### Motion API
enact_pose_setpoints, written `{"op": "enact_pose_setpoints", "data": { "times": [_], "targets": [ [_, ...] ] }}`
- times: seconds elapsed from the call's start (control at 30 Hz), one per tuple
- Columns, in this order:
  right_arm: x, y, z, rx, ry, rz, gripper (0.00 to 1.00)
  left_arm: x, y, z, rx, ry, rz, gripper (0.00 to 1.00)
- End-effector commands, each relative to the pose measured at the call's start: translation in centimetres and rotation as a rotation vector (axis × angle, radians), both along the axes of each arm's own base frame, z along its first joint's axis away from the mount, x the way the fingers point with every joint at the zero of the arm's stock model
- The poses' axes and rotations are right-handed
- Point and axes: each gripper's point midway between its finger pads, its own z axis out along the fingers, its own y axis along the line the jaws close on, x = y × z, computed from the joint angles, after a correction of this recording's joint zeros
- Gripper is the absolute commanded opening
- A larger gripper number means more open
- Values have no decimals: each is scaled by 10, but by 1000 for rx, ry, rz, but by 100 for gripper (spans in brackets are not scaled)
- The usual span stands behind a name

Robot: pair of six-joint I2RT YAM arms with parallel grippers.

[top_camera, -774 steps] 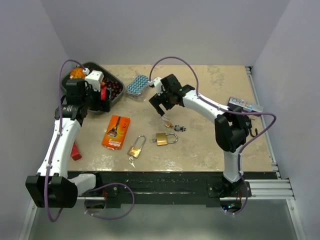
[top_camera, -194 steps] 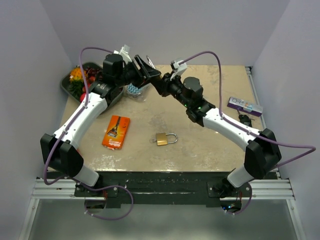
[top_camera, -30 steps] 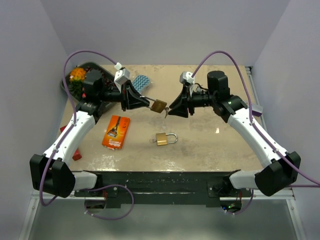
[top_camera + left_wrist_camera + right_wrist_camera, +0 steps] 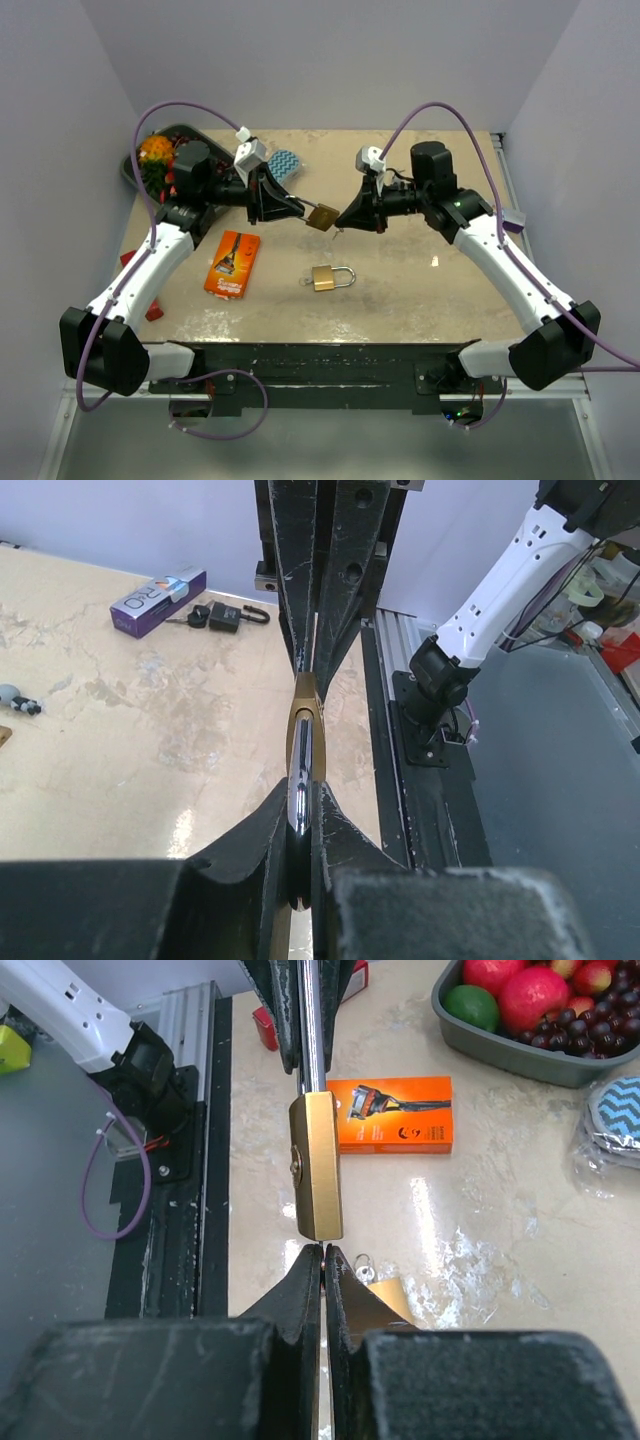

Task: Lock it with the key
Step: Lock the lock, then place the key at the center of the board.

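Observation:
A brass padlock [image 4: 322, 216] hangs in the air over the middle of the table. My left gripper [image 4: 297, 212] is shut on its steel shackle [image 4: 300, 780], and the lock body [image 4: 303, 715] points away from it. My right gripper [image 4: 342, 222] meets the lock from the other side. Its fingers are shut on the key [image 4: 321, 1244], of which only a thin sliver shows where it enters the bottom of the padlock [image 4: 317, 1165]. The right gripper [image 4: 323, 1252] touches the lock's underside.
A second brass padlock [image 4: 330, 277] lies on the table below, with an orange razor box [image 4: 232, 263] to its left. A fruit tray [image 4: 147, 178] and a blue sponge [image 4: 283, 163] sit at the back left. A purple box [image 4: 158, 592] and a black padlock [image 4: 228, 616] lie at the right edge.
My right gripper has closed from partly open onto the key and moved in against the padlock's bottom. The left arm has shifted the padlock slightly right.

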Motion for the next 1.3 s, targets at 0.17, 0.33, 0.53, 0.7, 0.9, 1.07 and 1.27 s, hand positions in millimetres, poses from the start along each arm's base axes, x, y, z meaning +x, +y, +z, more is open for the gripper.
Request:
{"op": "enact_pose_setpoints", "data": {
  "times": [0.17, 0.33, 0.53, 0.7, 0.9, 1.07, 1.27],
  "targets": [
    [-1, -22, -2, -34, 28, -48, 0, 25, 16, 29, -58, -110, 86, 0],
    [5, -40, -17, -60, 58, -96, 0, 39, 27, 41, -85, -120, 114, 0],
    [61, -85, -61, -91, 191, -353, 0, 49, 30, 25, -46, -108, 167, 0],
    [125, -130, -107, -180, 265, -685, 0, 57, 35, 10, 0, -94, 239, 0],
    [170, -161, -157, -265, 301, -853, 0, 55, 40, -4, 37, -94, 285, 0],
    [193, -169, -191, -299, 331, -894, 0, 54, 43, -14, 71, -90, 306, 0],
    [211, -178, -218, -345, 348, -953, 0, 49, 42, -31, 126, -73, 308, 0]
  ]
}}
